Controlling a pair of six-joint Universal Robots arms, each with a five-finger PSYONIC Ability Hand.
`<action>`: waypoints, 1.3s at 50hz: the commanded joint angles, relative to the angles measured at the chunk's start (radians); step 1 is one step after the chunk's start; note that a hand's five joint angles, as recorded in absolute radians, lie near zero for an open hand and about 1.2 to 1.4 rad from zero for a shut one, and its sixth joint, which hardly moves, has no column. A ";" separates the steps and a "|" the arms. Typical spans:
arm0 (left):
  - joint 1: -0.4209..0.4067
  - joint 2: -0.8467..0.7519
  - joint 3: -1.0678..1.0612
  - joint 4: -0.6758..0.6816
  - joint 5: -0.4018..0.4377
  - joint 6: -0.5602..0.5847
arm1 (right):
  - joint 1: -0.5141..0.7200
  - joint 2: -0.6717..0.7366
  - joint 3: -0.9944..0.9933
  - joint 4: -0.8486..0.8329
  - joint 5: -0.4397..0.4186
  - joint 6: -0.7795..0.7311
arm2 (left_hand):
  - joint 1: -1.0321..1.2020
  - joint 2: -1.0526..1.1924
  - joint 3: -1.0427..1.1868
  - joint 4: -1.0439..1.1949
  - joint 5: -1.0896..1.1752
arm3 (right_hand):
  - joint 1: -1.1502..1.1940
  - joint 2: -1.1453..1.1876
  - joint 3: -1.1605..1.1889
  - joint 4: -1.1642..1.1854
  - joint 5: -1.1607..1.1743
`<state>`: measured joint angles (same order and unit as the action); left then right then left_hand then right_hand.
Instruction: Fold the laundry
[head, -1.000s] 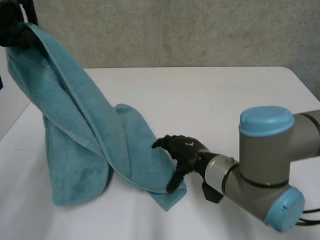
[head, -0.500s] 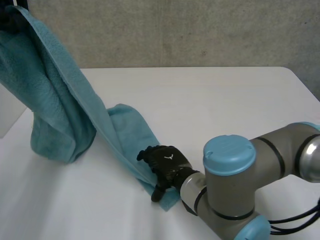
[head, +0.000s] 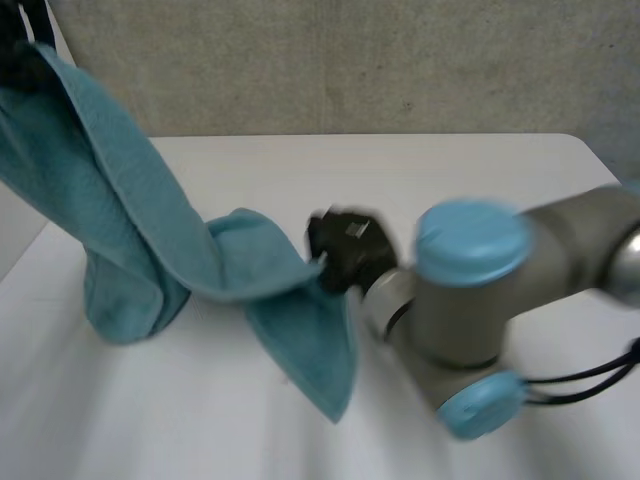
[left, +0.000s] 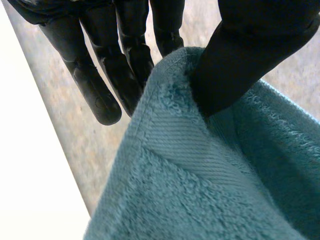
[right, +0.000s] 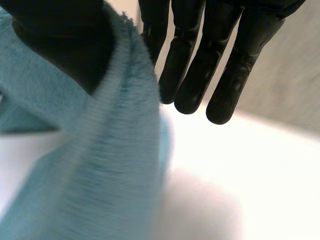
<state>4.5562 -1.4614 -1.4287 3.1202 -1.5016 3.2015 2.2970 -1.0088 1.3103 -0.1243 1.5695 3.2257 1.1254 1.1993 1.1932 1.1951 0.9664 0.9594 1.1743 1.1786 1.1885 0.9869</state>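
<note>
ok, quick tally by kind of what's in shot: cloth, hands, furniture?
teal towel: 1
hands: 2, left hand and right hand, each pinching the towel
white table: 1
Total: 4

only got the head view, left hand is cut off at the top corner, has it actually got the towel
Observer: Yes. In its wrist view the left hand pinches the towel at its banded hem, thumb against fingers.
Operator: and the right one, it's a blur here
Observer: The right hand pinches a towel edge between its thumb and straight fingers.
</note>
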 joint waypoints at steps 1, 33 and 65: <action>0.035 -0.023 -0.102 -0.003 0.038 0.006 | -0.180 -0.247 0.035 0.132 -0.095 -0.334 | 0.271 0.197 0.203 0.201 0.255 | 0.437 0.222 0.218 0.208 0.235; -0.152 -0.511 0.383 0.266 0.008 0.331 | -0.294 -0.001 -0.595 0.159 0.023 -0.759 | 0.271 0.197 0.203 0.201 0.255 | 0.437 0.222 0.218 0.208 0.235; -0.102 -0.455 -0.276 0.479 0.001 0.259 | -0.439 -0.172 0.270 -0.025 -0.220 -0.551 | 0.271 0.197 0.203 0.201 0.255 | 0.336 0.121 0.117 0.107 0.134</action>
<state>4.4486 -1.9141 -1.6575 3.5879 -1.4996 3.4603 1.9429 -1.2320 1.5292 -0.1630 1.3973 2.5154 1.1254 1.2005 1.1946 1.1953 0.9664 0.9704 1.1743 1.1843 1.1937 0.9934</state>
